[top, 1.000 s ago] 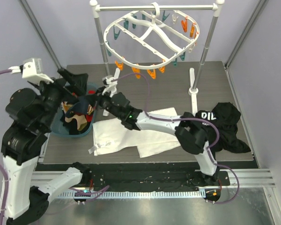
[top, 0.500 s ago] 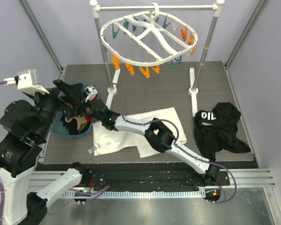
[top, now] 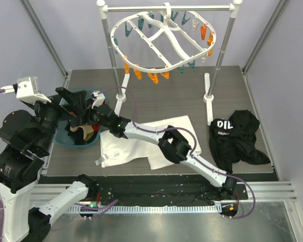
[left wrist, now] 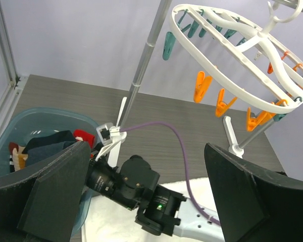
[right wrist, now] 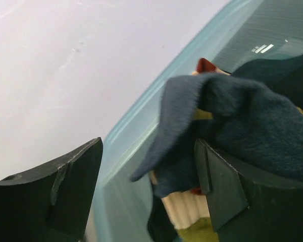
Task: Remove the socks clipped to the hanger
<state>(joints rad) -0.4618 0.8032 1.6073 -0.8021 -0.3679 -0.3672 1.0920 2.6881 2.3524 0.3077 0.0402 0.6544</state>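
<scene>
The white oval hanger (top: 167,40) hangs from the rail by its hook, and its orange and teal clips that show hold nothing; its rim (left wrist: 227,80) also shows in the left wrist view. Several socks (top: 83,132) lie heaped in a teal basin (top: 64,138) at the left. My right gripper (top: 93,115) reaches over that basin. It stands open (right wrist: 147,151), with a dark navy sock (right wrist: 232,116) lying loose between its fingers on the pile. My left gripper (top: 76,107) hovers high above, open (left wrist: 146,148) and holding nothing.
A white cloth (top: 141,141) lies spread under the right arm. A black garment with white lettering (top: 237,133) sits at the right. The grey rail (top: 192,8) on two upright poles (top: 110,50) stands at the back, with its feet on the table.
My right gripper has carried the navy sock left to the basin and opened from shut. The hanger has swung. My left arm has shifted slightly left.
</scene>
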